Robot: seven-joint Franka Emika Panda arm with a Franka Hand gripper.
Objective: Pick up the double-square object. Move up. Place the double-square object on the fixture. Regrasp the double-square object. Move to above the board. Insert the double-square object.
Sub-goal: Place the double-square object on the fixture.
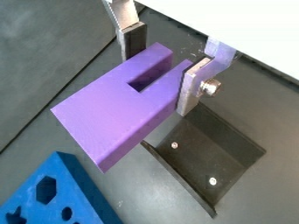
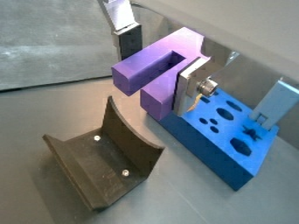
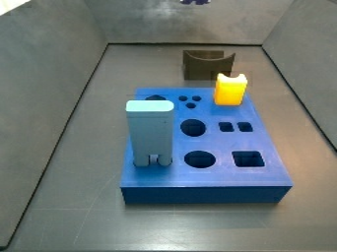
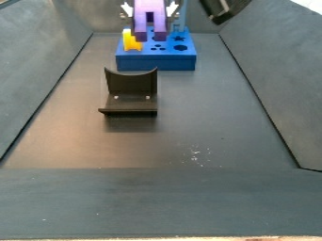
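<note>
My gripper (image 1: 163,68) is shut on the lavender-purple double-square object (image 1: 117,114), which has a slot cut in one end. It hangs in the air between the silver fingers in both wrist views (image 2: 152,66). In a side view the gripper (image 4: 152,11) and the object (image 4: 151,17) are high at the far end, near the dark fixture. The dark fixture (image 2: 105,162) lies on the floor below and beside the object, also seen in a wrist view (image 1: 211,153) and in both side views (image 3: 204,64) (image 4: 130,91). The board (image 3: 211,182) has round and square holes.
A light-blue upright block (image 3: 149,133) and a yellow block (image 3: 231,89) stand on the board. The yellow block also shows in a side view (image 4: 130,40). Grey walls slope up around the dark floor (image 4: 164,179).
</note>
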